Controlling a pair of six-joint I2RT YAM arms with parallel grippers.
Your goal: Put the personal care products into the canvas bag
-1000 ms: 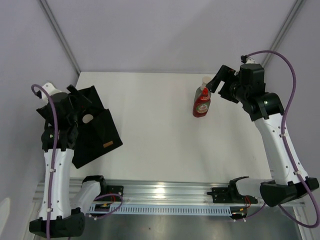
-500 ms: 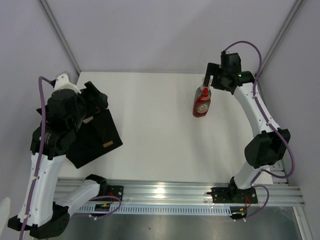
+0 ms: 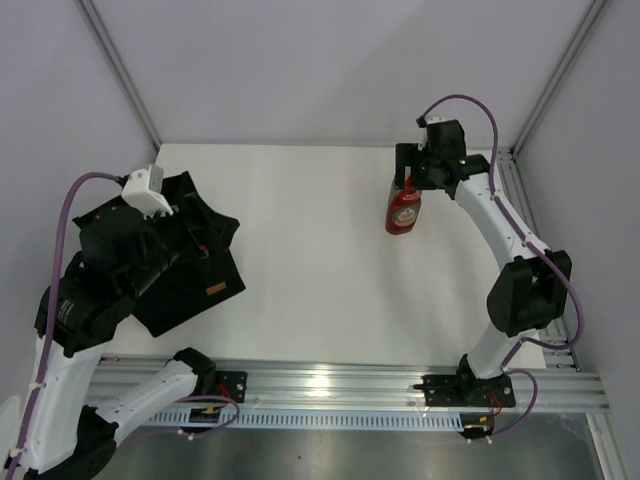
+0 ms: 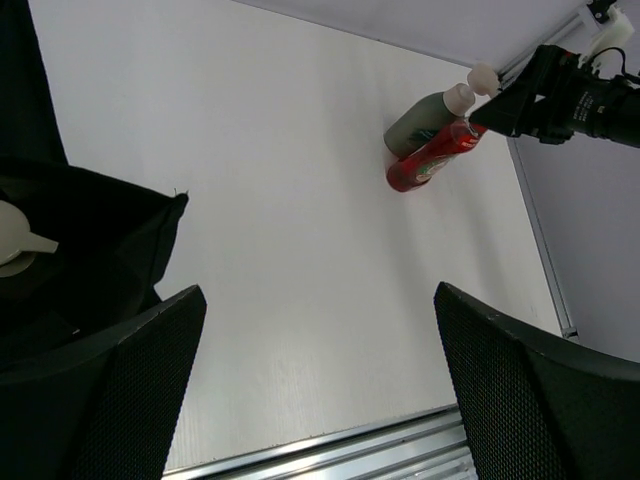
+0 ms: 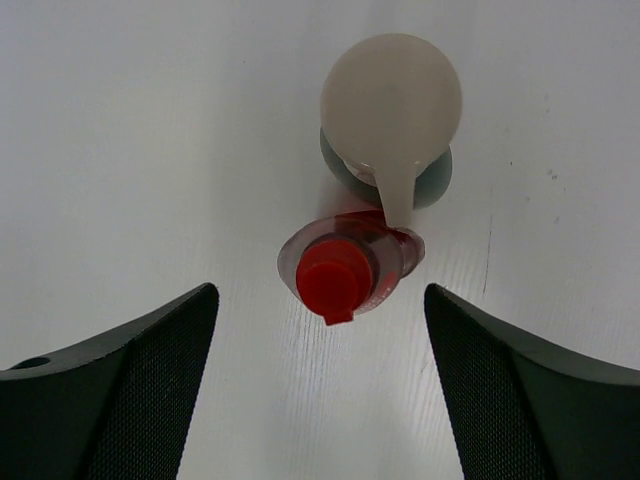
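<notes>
Two bottles stand touching at the far right of the table: red bottle and grey bottle. Right gripper hangs directly above, jaws wide, empty. Recommend descending centred on the red bottle, fingers clear of its neighbour. Left gripper gapes empty over the canvas bag.

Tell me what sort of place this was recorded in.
Probably a robotics test cell: a white table boxed in by plain panel walls, with an aluminium mounting rail along its near edge.
</notes>
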